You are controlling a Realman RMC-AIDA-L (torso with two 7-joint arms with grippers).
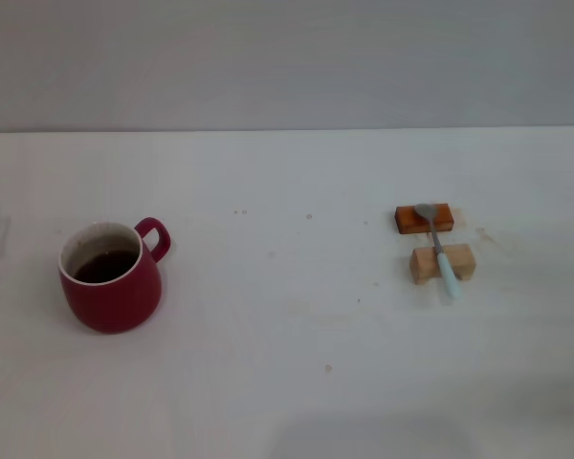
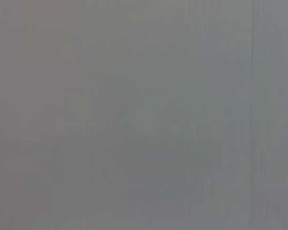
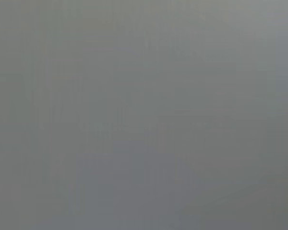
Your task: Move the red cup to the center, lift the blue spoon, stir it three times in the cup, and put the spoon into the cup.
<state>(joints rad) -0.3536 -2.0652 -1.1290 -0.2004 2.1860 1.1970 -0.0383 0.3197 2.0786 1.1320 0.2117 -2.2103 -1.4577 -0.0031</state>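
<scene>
Off to the left sits the red cup (image 1: pixel 111 277); neither gripper shows.

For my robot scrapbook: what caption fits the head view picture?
Red cup waits left; blue spoon rests across two wooden blocks right.

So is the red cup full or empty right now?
Partly full: the red cup stands upright with dark liquid below its whitish rim.
</scene>
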